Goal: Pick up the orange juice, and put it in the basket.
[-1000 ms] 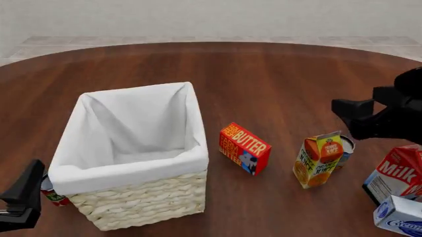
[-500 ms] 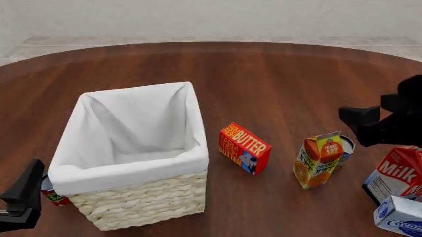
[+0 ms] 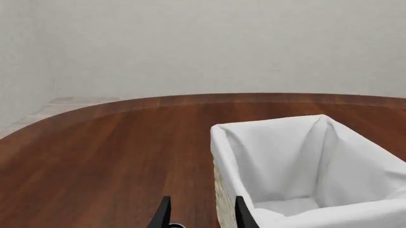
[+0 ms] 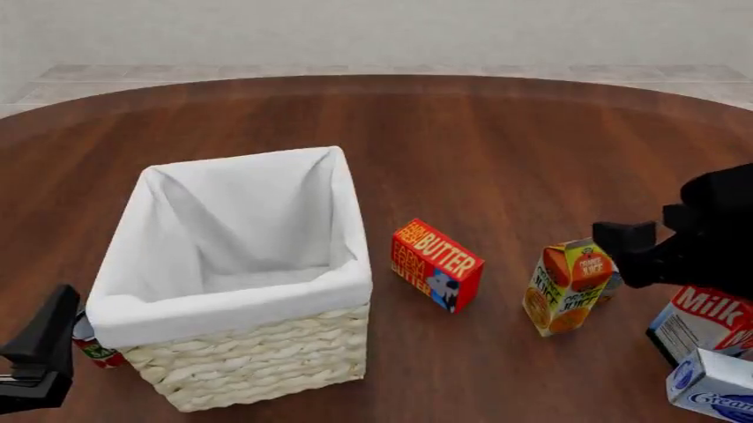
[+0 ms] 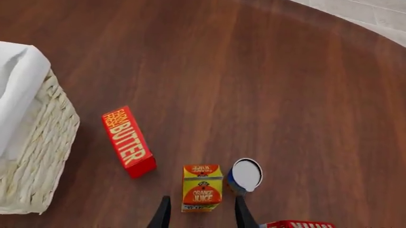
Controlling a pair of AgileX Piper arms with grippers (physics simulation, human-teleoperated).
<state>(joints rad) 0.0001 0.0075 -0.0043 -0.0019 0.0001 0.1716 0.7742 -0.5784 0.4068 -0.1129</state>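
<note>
The orange juice is a small orange and yellow gable-top carton standing upright on the wooden table, right of centre. In the right wrist view the orange juice sits just ahead of the open fingers. My right gripper is open and empty, above the carton and just to its right; it shows in its own view too. The basket is large, pale wicker with white lining, at the left; it also shows in the left wrist view and right wrist view. My left gripper is open and empty by the basket's near left corner.
A red butter box lies between the basket and the juice. A blue can stands right behind the juice, close to it. A red-and-white milk carton and a white-blue box lie at the near right. A small red can sits by the basket.
My right gripper has come down and a little left, closer to the orange juice. The left arm and all the objects have not moved.
</note>
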